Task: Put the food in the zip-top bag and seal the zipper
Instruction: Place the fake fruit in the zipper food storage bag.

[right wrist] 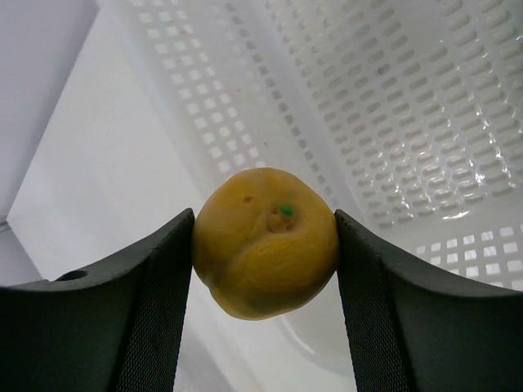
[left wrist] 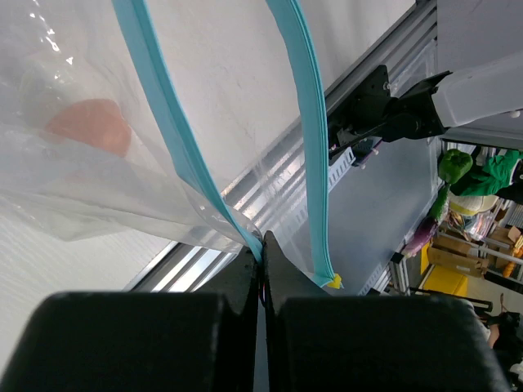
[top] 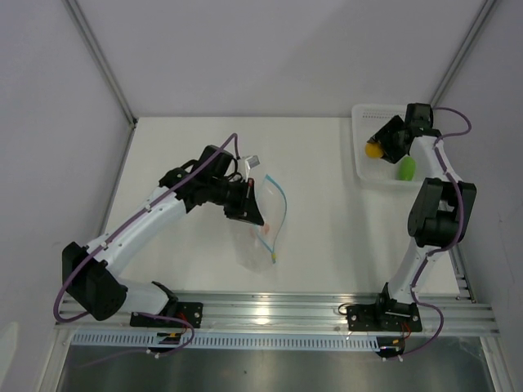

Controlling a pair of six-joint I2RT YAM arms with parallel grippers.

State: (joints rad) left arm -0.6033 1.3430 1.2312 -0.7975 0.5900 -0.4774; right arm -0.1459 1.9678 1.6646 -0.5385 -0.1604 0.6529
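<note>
The clear zip-top bag (top: 263,235) hangs at table centre, its teal zipper strips (top: 282,204) apart and the mouth open. My left gripper (top: 252,214) is shut on one zipper strip (left wrist: 176,135) at the bag's mouth edge; the other strip (left wrist: 315,139) hangs free. A pinkish shape (left wrist: 90,126) shows through the plastic. My right gripper (top: 377,147) is shut on the round orange-yellow food (right wrist: 265,241), held over the white lattice basket (top: 364,167). The oblong green food (top: 406,168) lies in the basket.
The white basket (right wrist: 425,114) stands at the table's back right. An aluminium rail (top: 270,309) runs along the near edge between the arm bases. Grey walls close in the table at left, back and right.
</note>
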